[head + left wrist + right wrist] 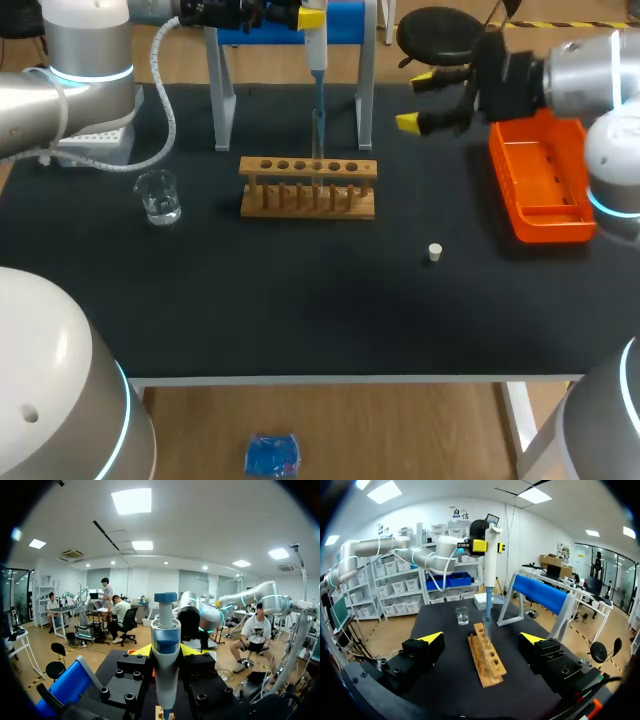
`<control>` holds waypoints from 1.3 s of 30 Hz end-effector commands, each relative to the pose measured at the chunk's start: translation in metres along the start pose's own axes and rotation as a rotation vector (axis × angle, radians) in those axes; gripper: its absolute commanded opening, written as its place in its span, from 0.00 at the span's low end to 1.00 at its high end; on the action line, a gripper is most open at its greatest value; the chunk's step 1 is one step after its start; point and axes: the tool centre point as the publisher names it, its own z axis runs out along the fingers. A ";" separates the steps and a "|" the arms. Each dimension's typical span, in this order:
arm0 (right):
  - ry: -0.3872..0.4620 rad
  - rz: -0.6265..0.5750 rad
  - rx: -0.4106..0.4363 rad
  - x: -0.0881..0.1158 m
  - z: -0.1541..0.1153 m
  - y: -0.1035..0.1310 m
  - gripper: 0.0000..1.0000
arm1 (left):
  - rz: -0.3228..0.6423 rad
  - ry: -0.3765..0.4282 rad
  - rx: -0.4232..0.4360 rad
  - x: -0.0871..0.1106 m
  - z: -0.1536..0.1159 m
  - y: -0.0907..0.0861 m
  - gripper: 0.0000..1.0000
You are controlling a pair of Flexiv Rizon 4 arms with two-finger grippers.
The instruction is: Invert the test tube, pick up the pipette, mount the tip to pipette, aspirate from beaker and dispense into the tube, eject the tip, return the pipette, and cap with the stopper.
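Pipette (314, 45) upright over the wooden rack (308, 168)
White body, blue shaft; left gripper (166, 652) clamps it, right gripper (418, 100) gapes wide.

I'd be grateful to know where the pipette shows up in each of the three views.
Head view: pipette upright above the wooden rack.
Left wrist view: pipette gripped in the left gripper.
Right wrist view: pipette ahead of the right gripper, above the rack.
Shared landmark: the blue stand.

Bright, even indoor light comes from white ceiling panels (131, 501), which glare in both wrist views. The black table (300, 300) is matte and swallows shadows; the glass beaker (159, 197) on it catches small highlights.
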 end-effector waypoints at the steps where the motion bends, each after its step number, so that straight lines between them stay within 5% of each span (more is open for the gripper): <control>1: 0.010 -0.005 -0.065 -0.005 0.032 -0.007 1.00 | 0.000 0.001 -0.001 0.000 0.000 -0.001 0.00; 16: 0.016 -0.012 -0.038 0.001 0.067 -0.018 1.00 | 0.000 0.001 -0.001 0.000 0.000 -0.001 0.00; 39: 0.013 -0.013 -0.016 0.002 0.070 -0.020 1.00 | 0.000 0.001 -0.001 0.000 0.000 -0.001 0.00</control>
